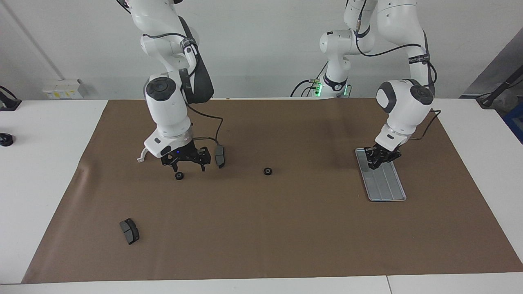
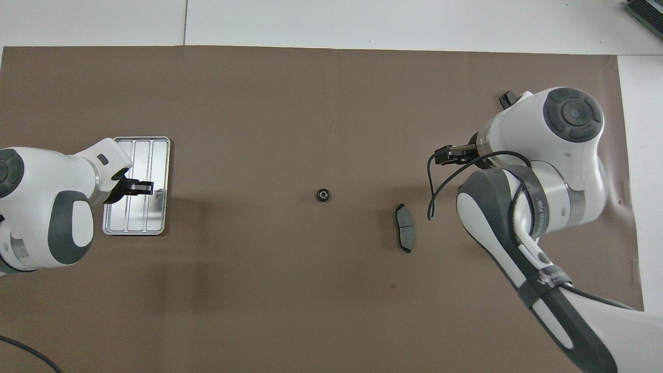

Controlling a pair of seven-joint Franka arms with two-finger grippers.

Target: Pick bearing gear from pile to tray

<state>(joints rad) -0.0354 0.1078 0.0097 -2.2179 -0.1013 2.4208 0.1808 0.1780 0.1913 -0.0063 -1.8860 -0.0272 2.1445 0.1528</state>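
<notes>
We see a broad brown paper mat (image 1: pixel 261 228) covering the middle of a white table (image 1: pixel 45 171), with both arms lowered to it. The left gripper (image 1: pixel 376 162), a black two-finger hand on the white left arm, hangs low over the end of the flat silver-grey rectangular metal tray (image 1: pixel 386 185) that lies nearer the robots; its fingertips are partly closed, and we cannot tell whether anything small is pinched between them. The tray, with its rounded corners, raised rim and lengthwise grooves, rests at the left arm's end of the mat. The right gripper (image 1: pixel 187 165), also black, hovers with its fingers spread wide and released well above the mat, near a tiny black round gear (image 1: pixel 179 176) at the right arm's end; in the overhead view this gear is hidden beneath the arm. A second small black round gear (image 1: pixel 267 171) lies alone near the middle of the mat, between the two arms and well apart from the tray. A dark grey curved pad (image 1: pixel 220 156) lies just beside the right gripper, toward the middle of the table. A second dark grey curved pad (image 1: pixel 129 231) lies farther from the robots than the first gear. A white curved bracket (image 1: pixel 141 155) shows partly at the right gripper's outer side.
</notes>
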